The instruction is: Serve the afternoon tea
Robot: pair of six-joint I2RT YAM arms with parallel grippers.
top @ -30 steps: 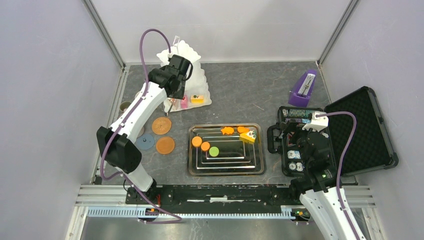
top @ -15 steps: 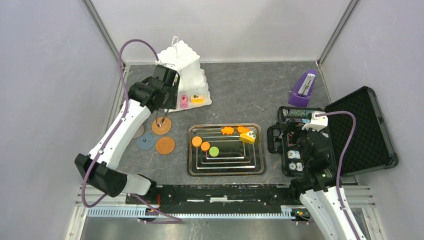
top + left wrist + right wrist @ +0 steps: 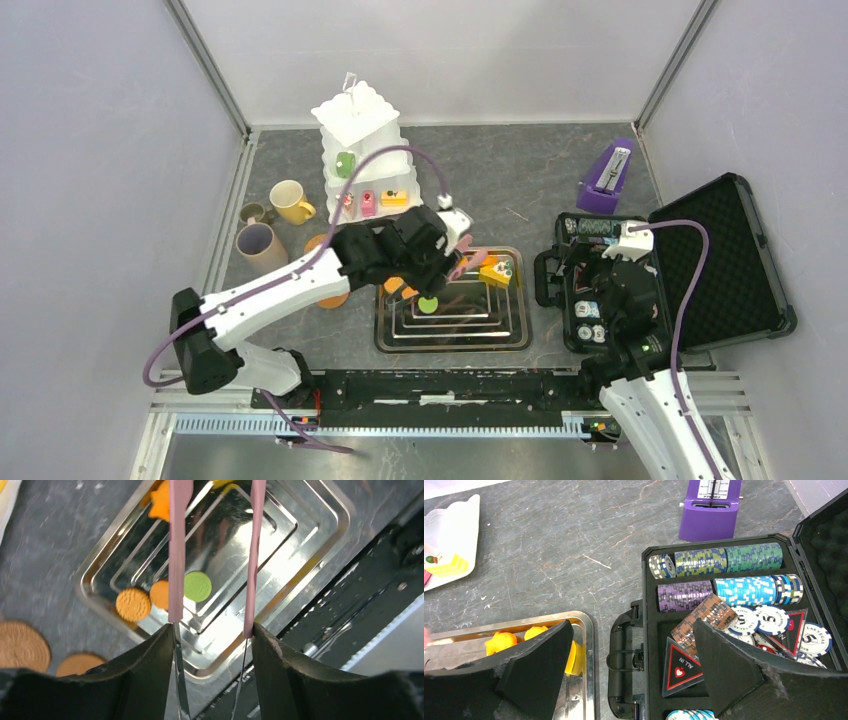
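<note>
My left gripper (image 3: 445, 262) (image 3: 214, 630) is part open around pink-armed metal tongs (image 3: 176, 555) and hovers over the steel tray (image 3: 520, 340). In the tray lie a green biscuit (image 3: 197, 586), two orange biscuits (image 3: 133, 604), an orange star-shaped piece (image 3: 161, 505) and a yellow cake wedge (image 3: 495, 273). The tongs' tips run out of the wrist view. The white tiered stand (image 3: 360, 120) at the back carries small cakes (image 3: 395, 198). Left of it stand a yellow mug (image 3: 292, 202), a beige-lilac mug (image 3: 258, 243) and a small green mug (image 3: 255, 213). My right gripper (image 3: 631, 625) is open above the case's handle.
An open black case (image 3: 720, 260) of poker chips (image 3: 729, 557) lies right of the tray, with a purple metronome (image 3: 608, 180) behind it. Large brown round discs (image 3: 22, 645) lie on the table left of the tray. Frame posts and walls close in the table.
My left arm has swung from the stand's lower tier down and right, over the tray, tongs still in its grip. The mugs now show. The right arm has not moved.
</note>
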